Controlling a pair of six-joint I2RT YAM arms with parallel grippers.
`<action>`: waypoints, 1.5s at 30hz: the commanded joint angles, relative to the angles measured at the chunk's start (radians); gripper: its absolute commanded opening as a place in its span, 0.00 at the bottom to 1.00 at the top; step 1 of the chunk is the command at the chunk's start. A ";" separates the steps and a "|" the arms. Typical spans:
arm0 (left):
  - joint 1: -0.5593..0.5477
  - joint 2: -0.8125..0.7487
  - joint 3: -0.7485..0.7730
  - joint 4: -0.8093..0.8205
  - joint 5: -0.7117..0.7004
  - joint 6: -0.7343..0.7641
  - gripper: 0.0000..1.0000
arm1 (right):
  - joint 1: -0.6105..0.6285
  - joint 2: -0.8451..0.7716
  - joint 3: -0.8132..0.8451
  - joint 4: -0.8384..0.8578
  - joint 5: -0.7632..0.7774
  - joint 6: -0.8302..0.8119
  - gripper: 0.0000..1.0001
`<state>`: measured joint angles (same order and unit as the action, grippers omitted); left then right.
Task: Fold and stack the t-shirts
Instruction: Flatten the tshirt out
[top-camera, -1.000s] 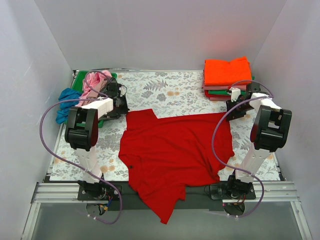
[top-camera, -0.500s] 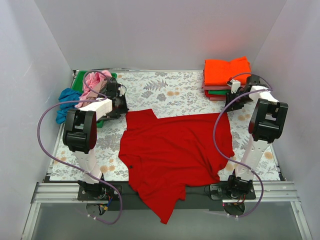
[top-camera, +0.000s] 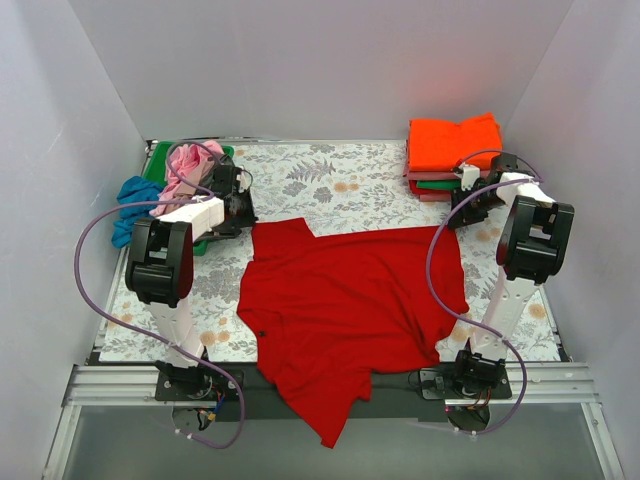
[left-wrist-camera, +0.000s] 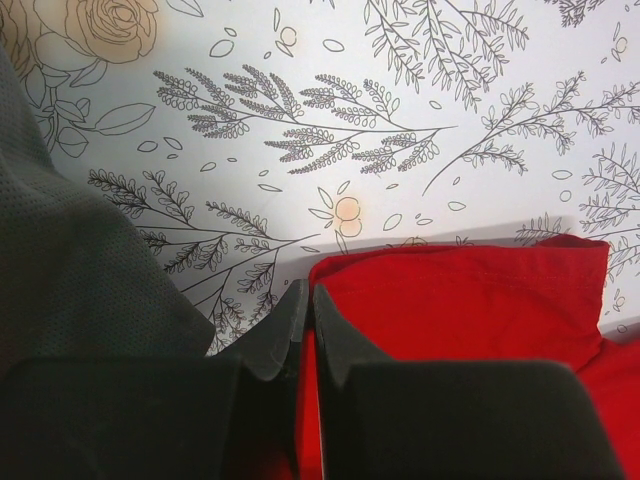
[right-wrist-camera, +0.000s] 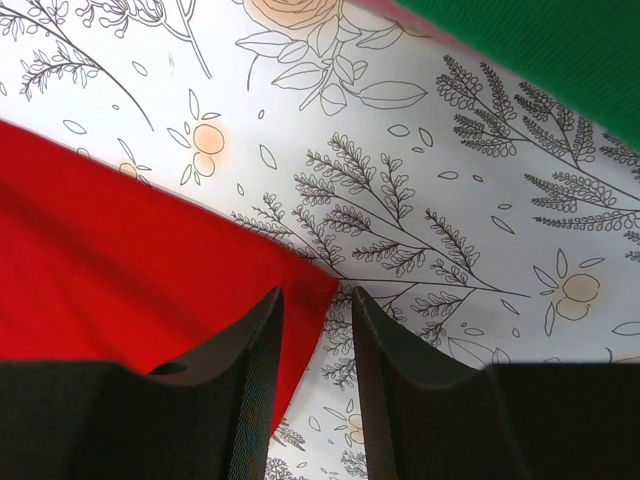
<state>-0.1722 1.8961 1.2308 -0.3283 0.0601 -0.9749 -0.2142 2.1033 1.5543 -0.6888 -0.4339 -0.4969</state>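
The large bright red cloth t-shirt lies spread out in the middle of the floral-patterned grey tablecloth. On the table it reaches further left to right than near to far, and one pointed flap hangs over the near edge between the arm bases. I cannot tell which end is the collar.

The left gripper sits at the shirt's far left corner, its fingers pinched together on the hemmed edge, with red showing in the slit. The right gripper hangs over the far right corner with its fingers parted, the tip of the cloth below the gap.

In the far left corner a green box-shaped bin holds a crumpled pink shirt, and a blue shirt is bunched at the bin's left side. At the far right stands a folded stack, with an orange shirt on top and a green shirt beneath.
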 joint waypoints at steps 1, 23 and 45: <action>-0.003 -0.071 -0.001 0.020 0.007 0.004 0.00 | -0.004 0.014 0.012 -0.017 -0.002 -0.011 0.40; -0.003 -0.135 -0.008 0.029 0.035 -0.007 0.00 | 0.010 -0.061 -0.020 -0.014 -0.043 -0.026 0.01; 0.008 -0.923 -0.096 0.040 0.053 -0.110 0.00 | 0.021 -0.948 0.056 -0.138 -0.111 -0.173 0.01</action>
<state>-0.1715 1.0279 1.0550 -0.2962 0.1059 -1.0504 -0.1951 1.1999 1.4620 -0.7944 -0.5659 -0.6296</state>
